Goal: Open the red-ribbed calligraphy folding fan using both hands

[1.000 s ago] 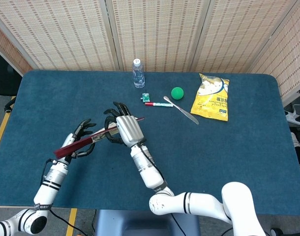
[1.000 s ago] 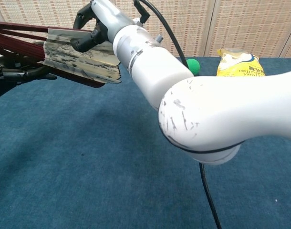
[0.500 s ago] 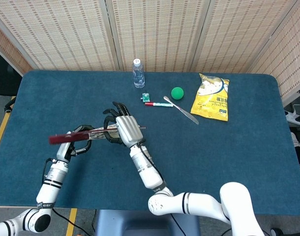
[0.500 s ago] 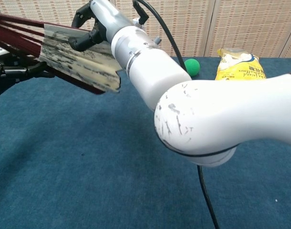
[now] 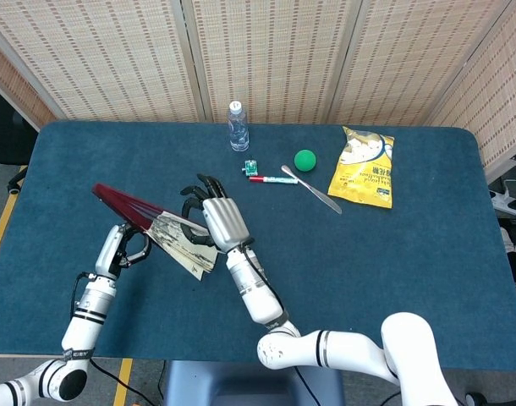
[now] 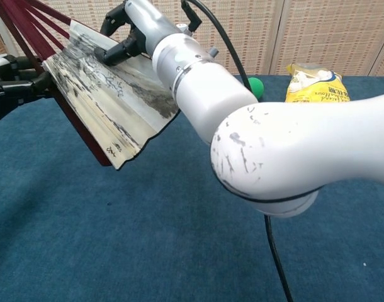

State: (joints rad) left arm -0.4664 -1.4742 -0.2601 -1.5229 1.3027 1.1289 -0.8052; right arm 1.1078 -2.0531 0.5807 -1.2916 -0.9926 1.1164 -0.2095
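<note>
The folding fan (image 5: 169, 233) has dark red ribs and a pale leaf with ink painting. It is partly spread, fanning out left of the table's middle. In the chest view the fan (image 6: 110, 100) fills the upper left. My left hand (image 5: 123, 247) grips the red ribs near their lower part, and my left hand (image 6: 16, 82) shows dark at the left edge in the chest view. My right hand (image 5: 217, 218) holds the fan's right edge, its dark fingers curled over the leaf. In the chest view my right hand (image 6: 126, 31) pinches the top of the leaf.
Toward the back of the blue table (image 5: 410, 254) stand a water bottle (image 5: 238, 127), a green ball (image 5: 304, 160), a yellow snack bag (image 5: 363, 167), a red pen (image 5: 262, 178) and a spoon-like tool (image 5: 313, 189). My right arm (image 6: 261, 138) fills much of the chest view.
The fan has spread from nearly closed to partly open. My left hand swung the red ribs up and to the left while my right hand kept hold of the other edge.
</note>
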